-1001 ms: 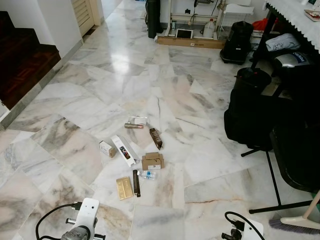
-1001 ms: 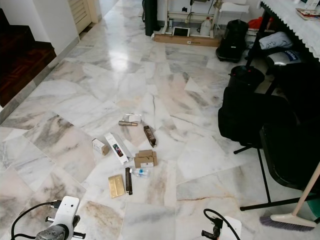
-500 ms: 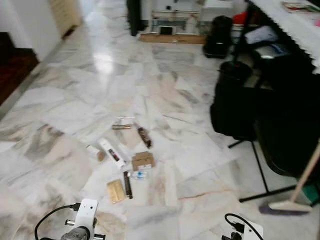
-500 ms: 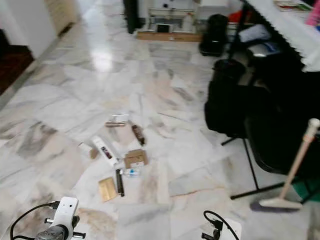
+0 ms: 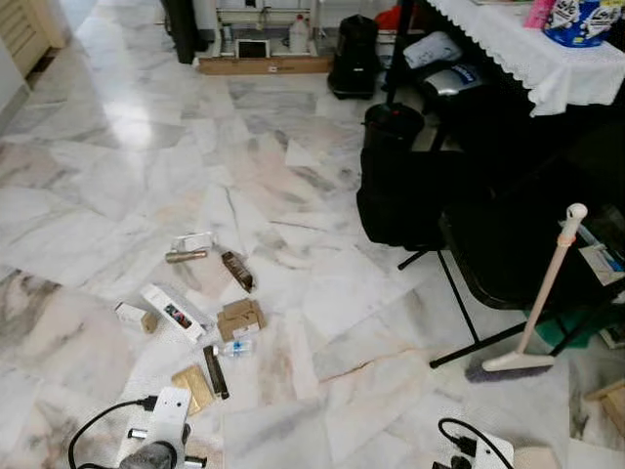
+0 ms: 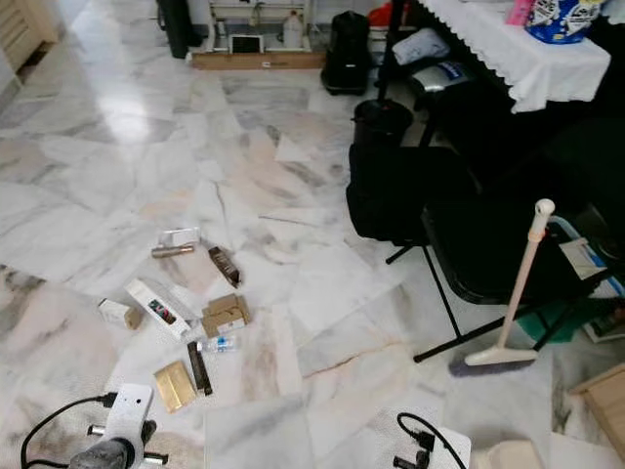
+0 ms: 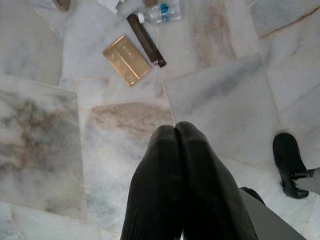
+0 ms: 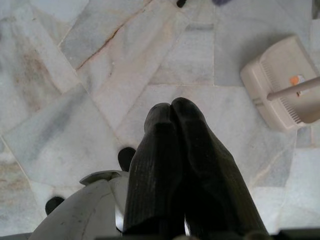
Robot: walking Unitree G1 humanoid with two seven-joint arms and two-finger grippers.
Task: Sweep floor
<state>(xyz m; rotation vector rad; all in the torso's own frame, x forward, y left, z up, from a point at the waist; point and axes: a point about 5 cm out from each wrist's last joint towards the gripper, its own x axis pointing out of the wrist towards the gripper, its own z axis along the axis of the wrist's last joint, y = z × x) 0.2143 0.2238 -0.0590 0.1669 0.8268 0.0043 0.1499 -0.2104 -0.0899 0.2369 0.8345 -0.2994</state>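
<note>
So the broom (image 5: 535, 318) is propped with its head on the marble floor (image 5: 98, 195) and its handle leaning up against the black chair (image 5: 508, 254) off to the robot's right, by the table with the white cloth (image 5: 518, 49), and a beige dustpan (image 8: 280, 85) lies flat on the tiles near the right gripper (image 8: 172, 112). A scatter of litter sits ahead on the left: a gold box (image 7: 126, 60), a dark bar (image 7: 146, 40), a small bottle (image 7: 162, 10), a cardboard box (image 5: 240, 319) and a white carton (image 5: 176, 313). Both arms just hang low, the left gripper (image 7: 175, 131) and the right one each clenched tight on nothing, 2 black fingers pressed together over bare tile.
</note>
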